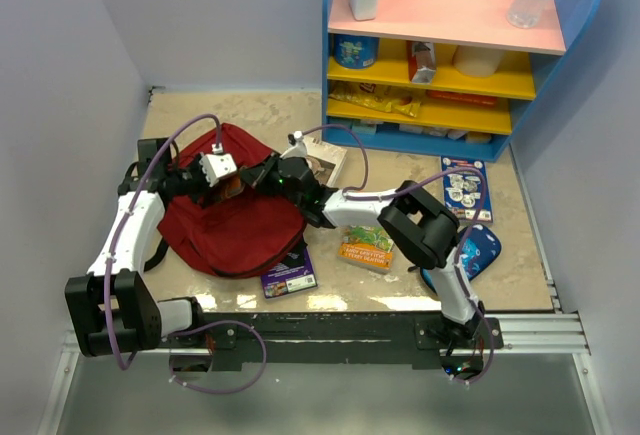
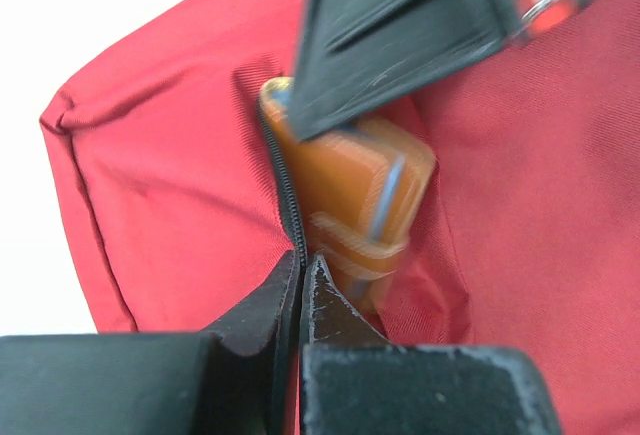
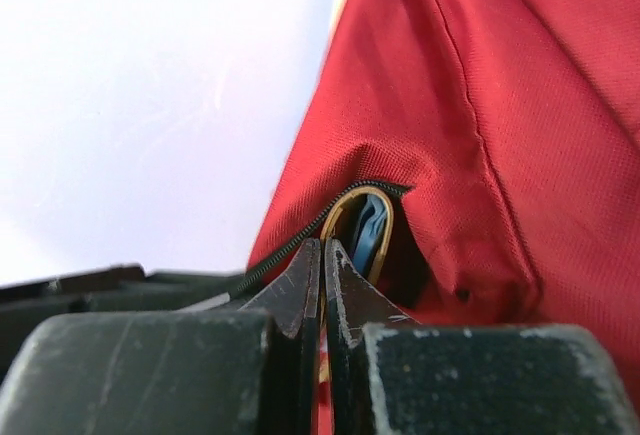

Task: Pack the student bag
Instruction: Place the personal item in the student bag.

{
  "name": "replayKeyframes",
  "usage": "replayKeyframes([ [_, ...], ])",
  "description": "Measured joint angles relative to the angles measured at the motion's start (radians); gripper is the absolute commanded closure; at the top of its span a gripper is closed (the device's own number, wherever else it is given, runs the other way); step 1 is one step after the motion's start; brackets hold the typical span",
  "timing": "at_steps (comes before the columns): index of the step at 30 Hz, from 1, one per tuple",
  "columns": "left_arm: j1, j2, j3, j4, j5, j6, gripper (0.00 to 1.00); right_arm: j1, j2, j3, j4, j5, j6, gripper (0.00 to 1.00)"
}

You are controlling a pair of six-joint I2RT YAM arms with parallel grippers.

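The dark red student bag (image 1: 235,230) lies at the left of the table. My left gripper (image 1: 230,181) is shut on the bag's zipper edge (image 2: 288,195), as the left wrist view (image 2: 302,260) shows. My right gripper (image 1: 256,177) reaches in from the right and is shut next to an orange book (image 2: 350,195), whose lower end is inside the bag's opening. One of its fingers (image 2: 390,35) lies over the book's top. In the right wrist view the shut gripper (image 3: 323,247) meets the book's curved edge (image 3: 345,217) at the zipper (image 3: 290,245) in the red fabric (image 3: 470,105).
A purple book (image 1: 289,275) lies at the bag's near edge and a green and orange book (image 1: 366,247) beside it. A blue zip pouch (image 1: 472,253) and a blue book (image 1: 466,187) lie at the right. Another book (image 1: 327,160) lies behind the bag. A blue shelf (image 1: 440,55) stands at the back.
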Motion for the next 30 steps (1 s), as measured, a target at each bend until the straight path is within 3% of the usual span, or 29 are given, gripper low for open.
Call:
replayKeyframes([
  [8, 0.000, 0.000, 0.008, -0.022, 0.007, 0.018, 1.00, 0.043, 0.107, 0.142, 0.001, 0.083, 0.009, 1.00],
  [10, 0.000, 0.000, 0.010, -0.026, 0.011, 0.018, 1.00, 0.059, 0.139, 0.197, -0.016, 0.091, -0.001, 0.85],
  [11, 0.000, 0.000, 0.010, -0.028, 0.014, 0.018, 1.00, 0.068, 0.151, 0.214, -0.021, 0.093, -0.006, 0.74],
  [12, 0.000, 0.000, 0.011, -0.030, 0.014, 0.018, 1.00, 0.074, 0.156, 0.225, -0.030, 0.094, -0.010, 0.57],
  [13, 0.000, 0.001, 0.013, -0.034, 0.014, 0.018, 1.00, 0.082, 0.161, 0.233, -0.045, 0.097, -0.028, 0.49],
  [15, 0.007, 0.001, 0.016, -0.048, 0.009, 0.018, 1.00, 0.088, 0.162, 0.235, -0.089, 0.116, -0.053, 0.36],
  [17, 0.010, 0.003, 0.020, -0.053, 0.009, 0.017, 1.00, 0.087, 0.159, 0.225, -0.119, 0.116, -0.076, 0.34],
  [20, 0.006, 0.005, 0.023, -0.055, 0.025, 0.017, 1.00, 0.090, 0.100, 0.123, -0.131, 0.111, -0.108, 0.53],
  [21, 0.005, 0.005, 0.023, -0.055, 0.027, 0.017, 1.00, 0.092, 0.068, 0.077, -0.135, 0.111, -0.121, 0.67],
  [24, 0.005, 0.008, 0.023, -0.055, 0.031, 0.016, 1.00, 0.098, -0.026, -0.028, -0.139, 0.114, -0.157, 0.89],
  [27, 0.005, 0.012, 0.024, -0.055, 0.034, 0.015, 1.00, 0.098, -0.080, -0.049, -0.140, 0.116, -0.184, 1.00],
  [30, 0.005, 0.012, 0.026, -0.057, 0.035, 0.014, 1.00, 0.098, -0.092, -0.042, -0.130, 0.115, -0.202, 1.00],
])
